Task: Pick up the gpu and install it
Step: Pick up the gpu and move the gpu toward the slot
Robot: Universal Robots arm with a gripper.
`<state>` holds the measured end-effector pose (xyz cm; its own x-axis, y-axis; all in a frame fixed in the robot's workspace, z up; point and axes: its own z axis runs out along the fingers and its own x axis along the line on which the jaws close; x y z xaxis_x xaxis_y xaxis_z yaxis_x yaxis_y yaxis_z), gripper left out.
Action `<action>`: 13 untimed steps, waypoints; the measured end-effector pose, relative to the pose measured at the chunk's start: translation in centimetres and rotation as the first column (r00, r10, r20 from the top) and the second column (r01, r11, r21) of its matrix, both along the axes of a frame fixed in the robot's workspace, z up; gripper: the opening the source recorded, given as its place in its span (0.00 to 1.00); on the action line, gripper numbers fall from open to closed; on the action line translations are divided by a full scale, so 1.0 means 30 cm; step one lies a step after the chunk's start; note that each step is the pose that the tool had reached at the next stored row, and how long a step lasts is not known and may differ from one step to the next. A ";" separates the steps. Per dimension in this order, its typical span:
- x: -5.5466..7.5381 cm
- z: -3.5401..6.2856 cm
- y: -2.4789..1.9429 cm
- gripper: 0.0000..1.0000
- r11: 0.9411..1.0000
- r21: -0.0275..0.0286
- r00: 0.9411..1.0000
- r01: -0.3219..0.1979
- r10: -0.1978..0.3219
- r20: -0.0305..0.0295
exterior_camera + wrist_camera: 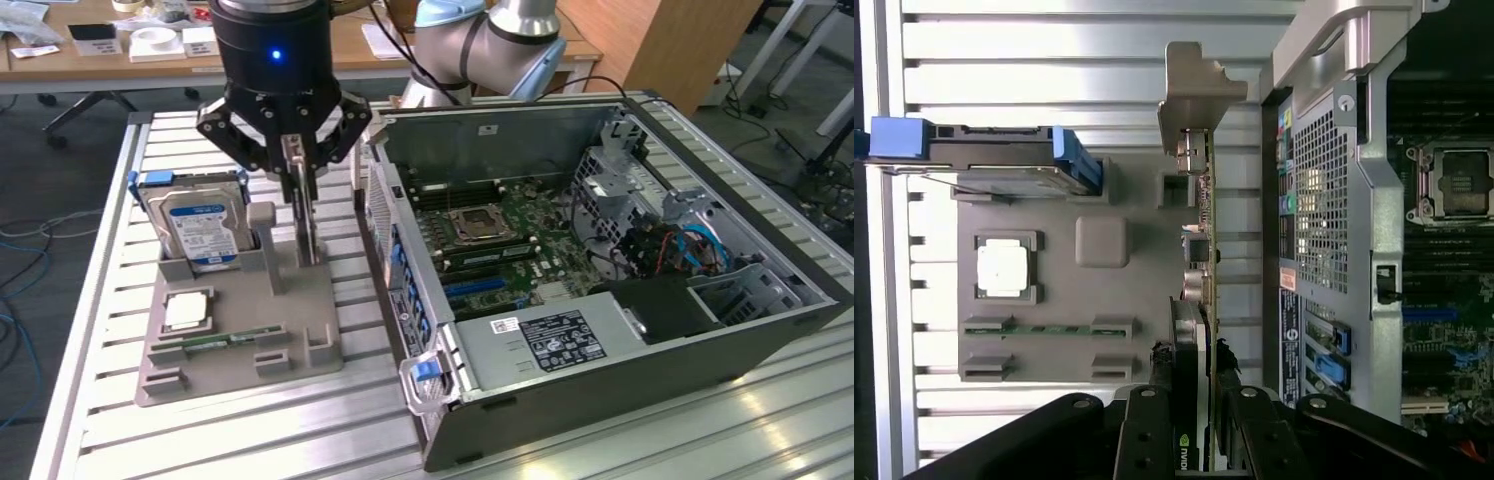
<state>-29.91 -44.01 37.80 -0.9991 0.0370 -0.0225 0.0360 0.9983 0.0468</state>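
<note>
A: Claw state?
B: Gripper (304, 178) pinching the gpu (311, 230), fingers (1152, 420) pressed on both flat faces.
A: Card location?
B: Upright on edge over the gray holder (240, 340), silver bracket (1199, 90) at the far end. It stands between the hard drive (200, 230) and the open computer case (641, 350), clear of both.
</note>
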 end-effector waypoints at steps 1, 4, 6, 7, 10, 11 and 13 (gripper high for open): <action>0.000 0.004 0.000 0.27 1.000 0.000 1.000 -0.001 0.001 0.000; 0.000 0.014 0.000 0.27 1.000 0.000 1.000 -0.005 0.005 0.000; 0.000 0.022 0.000 0.27 1.000 0.000 1.000 -0.006 0.006 0.000; 0.000 0.025 0.000 0.27 1.000 0.000 1.000 -0.006 0.006 0.000; 0.000 0.037 0.000 0.27 1.000 0.000 1.000 -0.006 0.006 0.000; 0.000 0.041 0.000 0.27 1.000 0.000 1.000 -0.006 0.006 0.000; 0.000 0.049 0.000 0.27 1.000 0.000 1.000 -0.006 0.006 0.000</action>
<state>-29.91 -44.01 39.26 -0.9993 0.0310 -0.0226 0.0299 0.9985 0.0469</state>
